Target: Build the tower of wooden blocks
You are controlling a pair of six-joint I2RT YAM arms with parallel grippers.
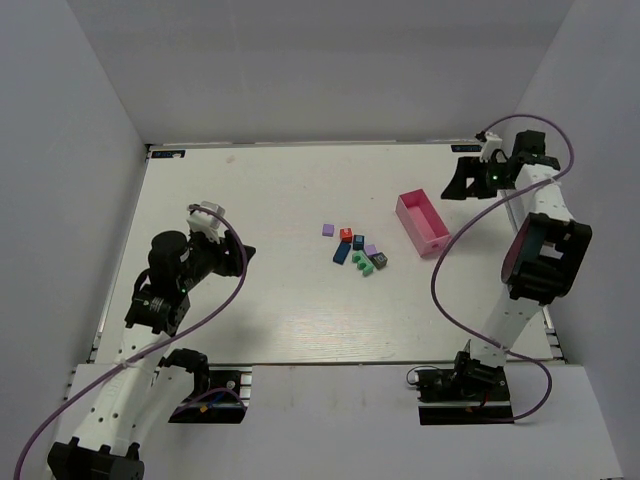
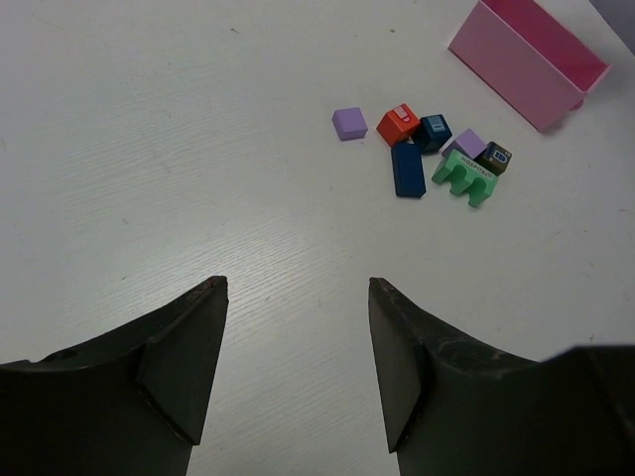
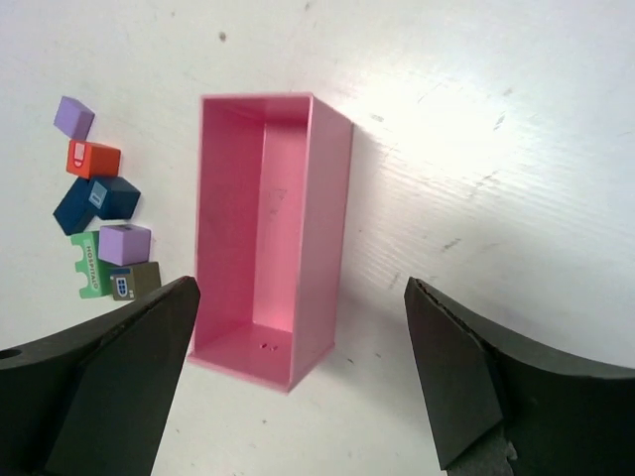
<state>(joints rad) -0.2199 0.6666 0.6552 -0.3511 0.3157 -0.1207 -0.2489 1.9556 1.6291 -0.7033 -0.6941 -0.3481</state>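
The wood blocks lie loose in a flat cluster at the table's middle, none stacked. In the left wrist view I see a lone purple block, a red-orange block, a dark blue cube, a long blue block, a second purple block, a green notched block and a dark grey block. The cluster also shows at the left of the right wrist view. My left gripper is open and empty, well left of the blocks. My right gripper is open and empty, above the pink tray's far end.
An empty pink rectangular tray lies just right of the blocks, set at an angle. Grey walls close in the table on the left, back and right. A purple cable loops along each arm.
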